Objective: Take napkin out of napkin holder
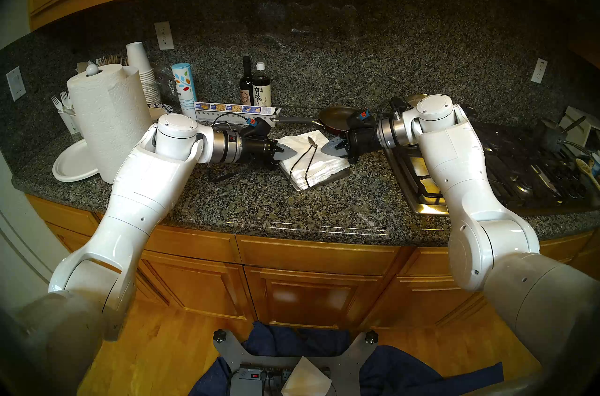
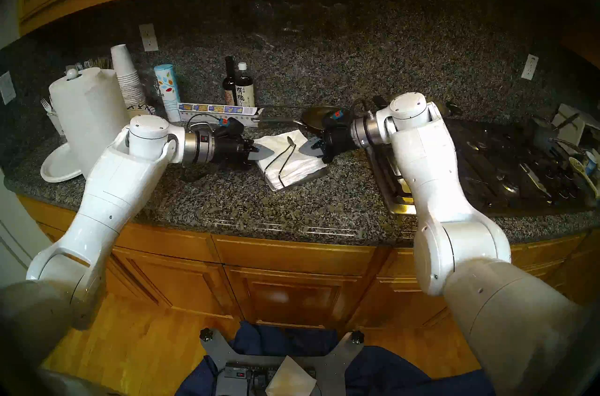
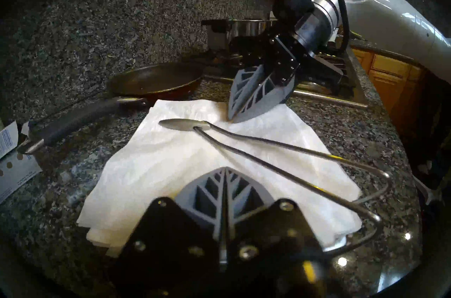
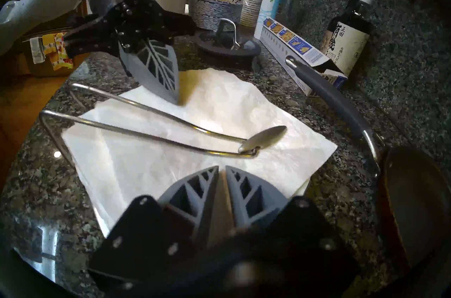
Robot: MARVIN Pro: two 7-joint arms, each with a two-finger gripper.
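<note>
The napkin holder [image 1: 340,173] is a flat grey tray in the middle of the granite counter, with a stack of white napkins on it. Its wire arm [image 1: 307,160] lies over the stack and ends in an oval pad [image 3: 184,124]. The top napkin [image 1: 319,158] is creased and skewed on the stack. My left gripper [image 1: 293,152] comes in from the left. It is shut over the napkin's left part [image 3: 225,168], where the sheet lies flat under the tips. My right gripper [image 1: 323,149] rests its tips on the napkin's right side [image 4: 222,167], jaws a narrow slit apart.
A frying pan [image 1: 337,116] lies just behind the holder, its handle pointing left. A long box [image 1: 233,113] and two dark bottles [image 1: 255,87] stand behind that. A paper towel roll [image 1: 110,122], cups and a paper plate [image 1: 73,163] are at the left. The stove [image 1: 487,171] is at the right.
</note>
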